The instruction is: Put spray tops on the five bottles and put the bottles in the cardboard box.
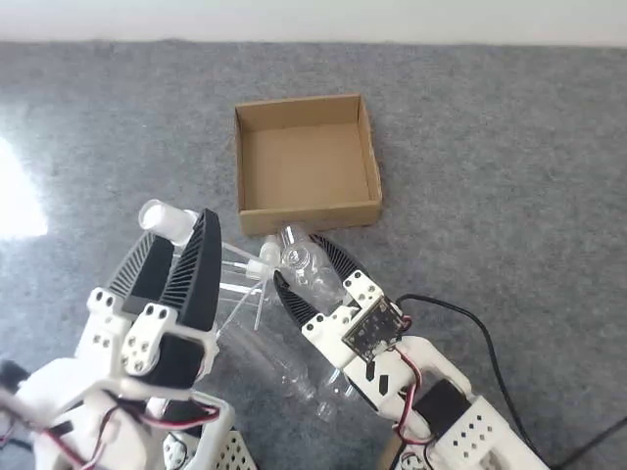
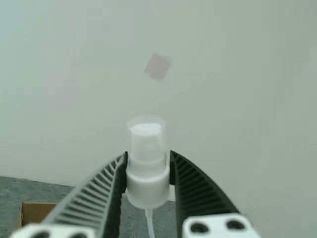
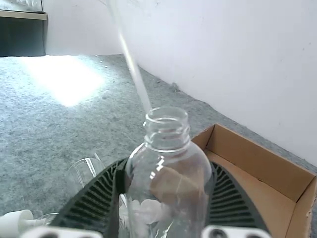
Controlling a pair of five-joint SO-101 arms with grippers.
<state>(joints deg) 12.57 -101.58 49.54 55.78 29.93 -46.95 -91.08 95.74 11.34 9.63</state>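
Two pincers are mine, both closed on something: the left pincer point(image 2: 147, 158) grips a white spray top point(image 2: 145, 141) by its collar, the right pincer point(image 3: 166, 171) holds a clear bottle point(image 3: 167, 153) upright by its body. The thin tube point(image 3: 130, 57) of the top slants down to the rim of the bottle's open neck. Just behind the bottle stands the cardboard box point(image 1: 306, 213), and other clear bottles point(image 1: 299, 377) lie between my arms.
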